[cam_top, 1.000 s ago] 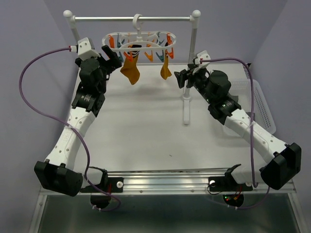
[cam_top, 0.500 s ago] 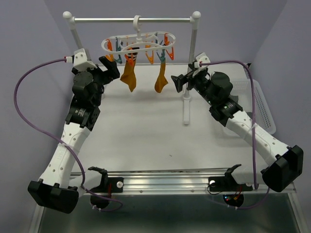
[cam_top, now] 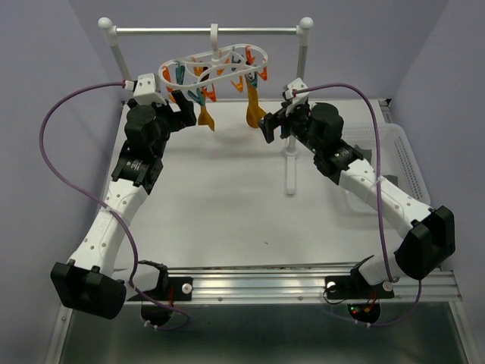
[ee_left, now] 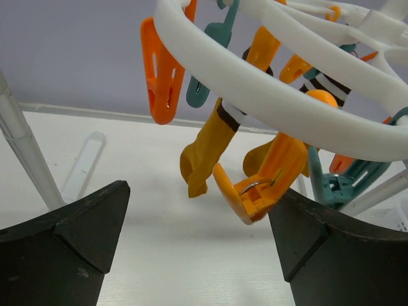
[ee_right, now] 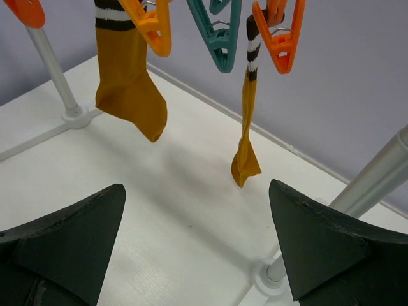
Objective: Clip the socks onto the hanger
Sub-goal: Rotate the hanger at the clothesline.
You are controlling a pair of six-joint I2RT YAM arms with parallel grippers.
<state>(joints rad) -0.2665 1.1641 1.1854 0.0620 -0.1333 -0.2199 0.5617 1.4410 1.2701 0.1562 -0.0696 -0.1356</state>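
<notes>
While the hanger hangs by its hook from the metal rail of the white-posted stand, its oval frame sits askew in the top view, with the left end lower than the right. Orange and teal clips dangle all round it. Two mustard-orange socks are clipped up and hang clear of the table: the left sock under the middle of the frame and the right sock toward its right end. The right wrist view shows dark and white cuff stripes on both, each cuff pinched in an orange clip, with a teal clip hanging free between them.

The left pincer is raised just beside the hanger's left end. In its wrist view its fingers are spread wide with nothing in them, the white frame arches overhead, and an orange spring clip hangs close by the right-hand finger.

The right pincer sits just beside the right sock, near the stand's right post. It too gapes wide and holds nothing. A clear plastic basket lies at the table's right edge.
</notes>
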